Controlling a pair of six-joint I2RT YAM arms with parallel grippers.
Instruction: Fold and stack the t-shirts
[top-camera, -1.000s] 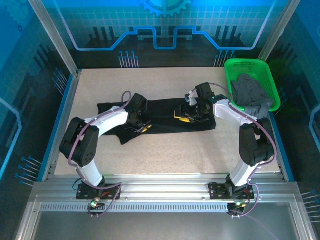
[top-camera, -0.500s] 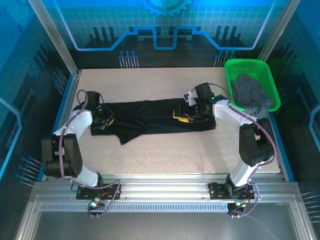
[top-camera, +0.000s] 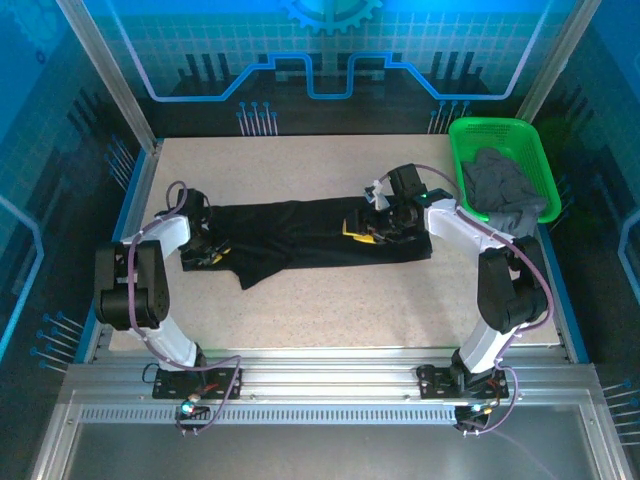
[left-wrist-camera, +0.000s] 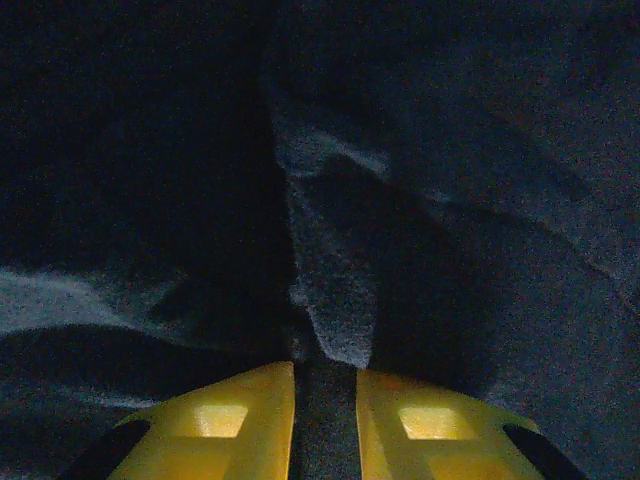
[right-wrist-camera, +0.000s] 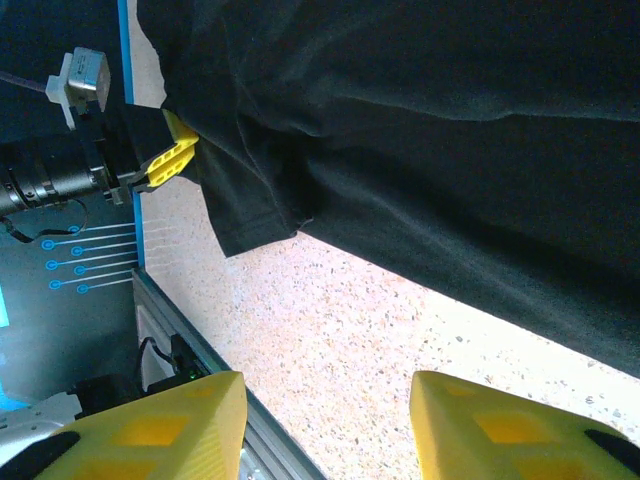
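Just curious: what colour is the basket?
The basket is bright green; top external view shows it best.

**Bits getting cut off or lost in the dark**

In its wrist view the left gripper (left-wrist-camera: 325, 390) is getting chopped by the bottom edge, and the black t-shirt (left-wrist-camera: 450, 200) is going too murky to read. The right gripper (right-wrist-camera: 325, 390) is getting cropped too. The grey t-shirt (top-camera: 505, 190) is hiding the green basket (top-camera: 470, 130) floor.

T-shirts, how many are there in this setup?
2. A black t-shirt lies stretched across the table; a grey t-shirt sits crumpled in the green basket at the far right corner. Others could hide beneath it.
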